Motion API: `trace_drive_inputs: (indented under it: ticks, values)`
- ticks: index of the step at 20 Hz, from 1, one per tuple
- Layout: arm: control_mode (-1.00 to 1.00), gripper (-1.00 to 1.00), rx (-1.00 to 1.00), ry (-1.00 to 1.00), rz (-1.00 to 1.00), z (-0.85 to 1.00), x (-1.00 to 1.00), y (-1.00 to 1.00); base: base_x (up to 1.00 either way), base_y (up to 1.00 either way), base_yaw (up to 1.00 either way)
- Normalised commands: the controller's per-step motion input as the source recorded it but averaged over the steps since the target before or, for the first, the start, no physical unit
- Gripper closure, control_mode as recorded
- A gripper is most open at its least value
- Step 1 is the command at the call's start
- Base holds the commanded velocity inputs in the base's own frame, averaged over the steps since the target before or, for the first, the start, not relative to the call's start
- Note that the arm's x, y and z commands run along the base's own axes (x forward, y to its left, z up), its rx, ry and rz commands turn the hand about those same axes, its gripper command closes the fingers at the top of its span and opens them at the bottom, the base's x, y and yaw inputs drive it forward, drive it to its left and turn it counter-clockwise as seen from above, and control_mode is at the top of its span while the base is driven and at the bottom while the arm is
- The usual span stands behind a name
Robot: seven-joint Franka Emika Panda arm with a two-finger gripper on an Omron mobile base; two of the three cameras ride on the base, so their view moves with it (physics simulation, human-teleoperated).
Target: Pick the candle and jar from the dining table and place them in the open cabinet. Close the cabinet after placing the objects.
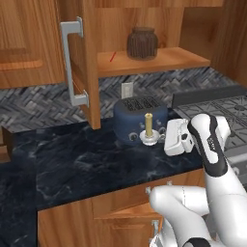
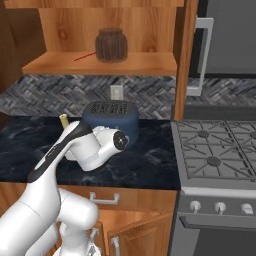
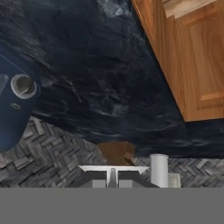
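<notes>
1. Standing upright on the lower shelf [image 1: 169,59] of the open cabinet [image 1: 89,62], the dark brown jar [image 1: 142,43] [image 2: 111,45] sits near the shelf's middle, well above the table [image 1: 72,164].
2. Candle [image 1: 148,126]: upright in its small white holder, just in front of the blue toaster [image 1: 130,113] [image 2: 112,116]. Whether the holder rests on the black marble or is lifted off it cannot be told. In the right base view its yellow tip [image 2: 64,119] shows past the arm's forearm.
3. Hand [image 1: 163,139]: level with the candle's holder, right beside it on the stove side. Whether its fingers are apart, together or clamped on the holder cannot be told.
4. Hand view: the two dark finger tips [image 3: 112,177] point over the marble, with the toaster [image 3: 11,113] at the left edge.
5. Cabinet door: swung wide open, its long silver handle [image 1: 72,62] facing the left base camera.
6. Stove [image 2: 215,150]: next to the table, on the robot's right.
</notes>
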Motion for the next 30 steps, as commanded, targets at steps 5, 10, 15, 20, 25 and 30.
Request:
trace_drive_inputs:
  ticks: [5,10,15,20,25,30]
  values:
    - [1.0,1.0,0.0,0.0,0.0,0.0,0.0,0.0,0.28,-0.05,0.03]
    - [1.0,1.0,0.0,0.0,0.0,0.0,0.0,0.0,0.14,-0.15,0.06]
    - [1.0,1.0,0.0,0.0,0.0,0.0,0.0,0.0,0.03,-0.47,0.08]
    - [1.0,1.0,0.0,0.0,0.0,0.0,0.0,0.0,0.33,-0.16,0.13]
    - [1.0,1.0,0.0,0.0,0.0,0.0,0.0,0.0,0.12,-0.2,0.1]
    - [1.0,1.0,0.0,0.0,0.0,0.0,0.0,0.0,0.08,-0.19,0.09]
